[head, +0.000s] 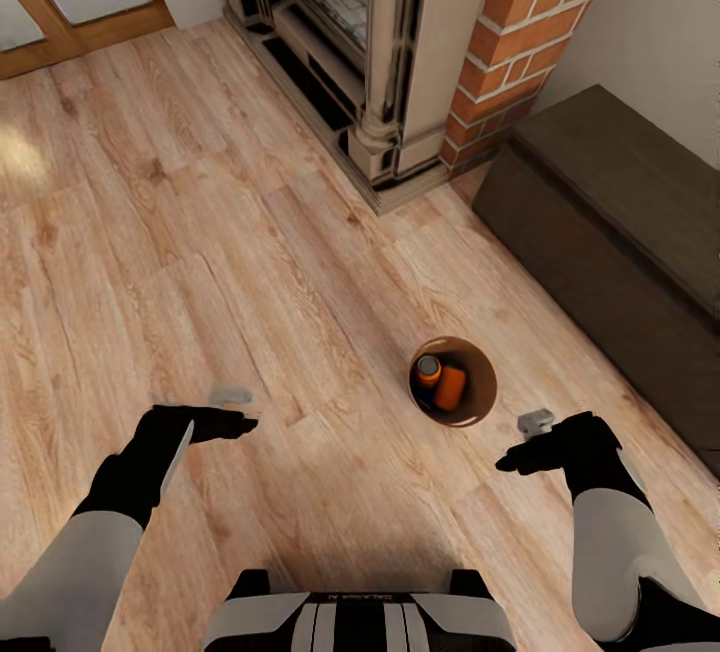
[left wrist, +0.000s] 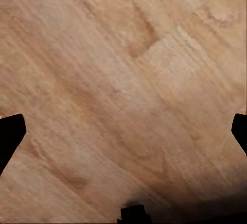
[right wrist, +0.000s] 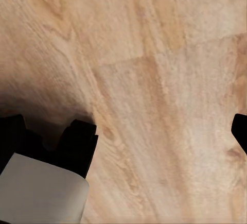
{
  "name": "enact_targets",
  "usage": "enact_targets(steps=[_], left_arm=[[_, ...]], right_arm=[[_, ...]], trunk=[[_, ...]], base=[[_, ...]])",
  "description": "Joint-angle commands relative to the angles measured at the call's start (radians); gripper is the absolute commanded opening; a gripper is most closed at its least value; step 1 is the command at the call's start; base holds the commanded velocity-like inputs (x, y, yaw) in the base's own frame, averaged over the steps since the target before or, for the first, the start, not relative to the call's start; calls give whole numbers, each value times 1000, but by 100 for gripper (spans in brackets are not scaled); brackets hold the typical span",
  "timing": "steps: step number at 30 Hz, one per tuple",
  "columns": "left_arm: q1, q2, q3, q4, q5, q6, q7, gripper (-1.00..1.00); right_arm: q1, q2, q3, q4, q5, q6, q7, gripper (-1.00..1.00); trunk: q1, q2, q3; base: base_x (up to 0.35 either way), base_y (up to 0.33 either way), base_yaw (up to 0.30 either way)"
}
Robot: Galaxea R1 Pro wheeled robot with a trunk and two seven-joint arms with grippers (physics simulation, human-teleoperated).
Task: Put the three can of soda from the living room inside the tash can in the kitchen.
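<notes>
Both claws hang empty with fingers spread wide over the wooden floor [head: 200,232]: left claw [head: 232,410], right claw [head: 522,440]. Between them, nearer the right, stands the bin [head: 480,400] holding soda cans [head: 441,379]. Likely light and rigid; grip its rim.

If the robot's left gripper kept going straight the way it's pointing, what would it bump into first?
Probably just the light wooden plank floor. The left gripper looks straight at bare boards with its fingers wide apart and nothing between them. How far off the floor is, I can't tell.
</notes>
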Motion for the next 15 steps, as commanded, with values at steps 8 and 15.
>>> enact_targets(steps=[8, 15], left_arm=[[28, 8, 6, 303, 9, -127, 173, 100], [77, 12, 8, 449, 25, -217, 341, 100]], right_arm=[[91, -25, -97, 1, -1, -115, -3, 100], [156, -36, -209, 17, -3, -198, -59, 100]], trunk=[[-31, 56, 25], [-58, 105, 47]], base=[[0, 0, 0], [0, 0, 0]])
